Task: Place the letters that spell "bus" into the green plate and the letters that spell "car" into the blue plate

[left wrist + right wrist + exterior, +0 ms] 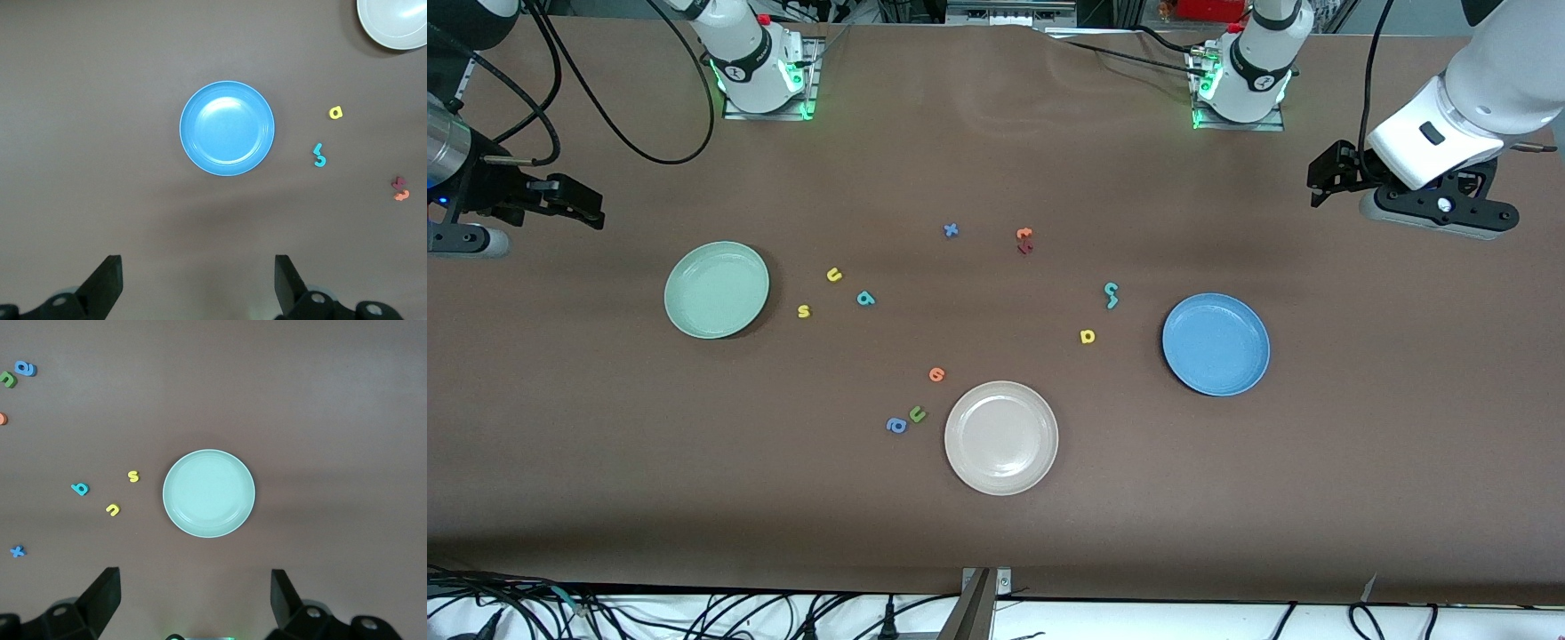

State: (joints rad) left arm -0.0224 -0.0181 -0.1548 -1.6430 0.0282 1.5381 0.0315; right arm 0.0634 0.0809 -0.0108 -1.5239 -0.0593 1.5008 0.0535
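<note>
— Nearest the camera, what's sitting there?

— Beige plate [1001, 437], bare on the brown surface [996, 533]. Green plate [717, 290] lies toward the right arm's end, blue plate [1216, 344] toward the left arm's, both holding nothing.

— And the arms?

— Both wait. Left gripper [199, 283] hangs above the surface near the blue plate, jaws apart; right gripper [195, 600] likewise by the green plate, jaws apart.

— Letters?

— Yellow "u" [834, 275], teal "b" [865, 299], yellow "s" [804, 311] beside the green plate; teal "c" [1110, 288], teal "r" [1112, 303] touching, yellow "a" [1088, 336] near the blue.
</note>
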